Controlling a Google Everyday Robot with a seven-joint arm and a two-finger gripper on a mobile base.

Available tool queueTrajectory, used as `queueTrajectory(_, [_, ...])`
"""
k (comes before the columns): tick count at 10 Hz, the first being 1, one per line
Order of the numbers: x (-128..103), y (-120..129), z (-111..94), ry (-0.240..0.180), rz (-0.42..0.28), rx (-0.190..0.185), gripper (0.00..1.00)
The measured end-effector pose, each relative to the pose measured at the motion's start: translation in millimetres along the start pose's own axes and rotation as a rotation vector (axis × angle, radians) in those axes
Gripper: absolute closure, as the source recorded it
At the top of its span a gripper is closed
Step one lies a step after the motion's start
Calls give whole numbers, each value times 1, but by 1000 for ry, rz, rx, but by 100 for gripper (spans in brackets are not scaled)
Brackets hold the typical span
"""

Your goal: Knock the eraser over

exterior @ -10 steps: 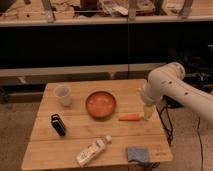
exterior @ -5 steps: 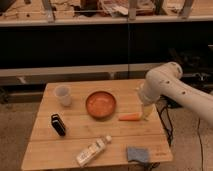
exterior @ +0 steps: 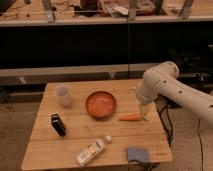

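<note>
Jaws by carrot [exterior: 130, 118], open or closed unclear, unmoved since 0.5 s ago; eraser [exterior: 58, 125] still upright.

We count one eraser [exterior: 58, 124], one cup [exterior: 63, 95], one bowl [exterior: 101, 104], one bottle [exterior: 93, 151], one cloth [exterior: 137, 154], and one carrot [exterior: 129, 118] just beside the one gripper [exterior: 144, 113].

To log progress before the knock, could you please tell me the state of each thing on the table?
eraser: standing upright, not yet knocked over.
plastic cup: upright.
bowl: upright, looks empty.
carrot: lying flat.
bottle: lying on its side.
cloth: lying flat.
gripper: by the carrot's right end, far from the eraser.
</note>
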Motion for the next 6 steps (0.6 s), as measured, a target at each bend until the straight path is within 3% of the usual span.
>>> queueTrajectory(6, [-9,-8,4,-11,-28,8,20])
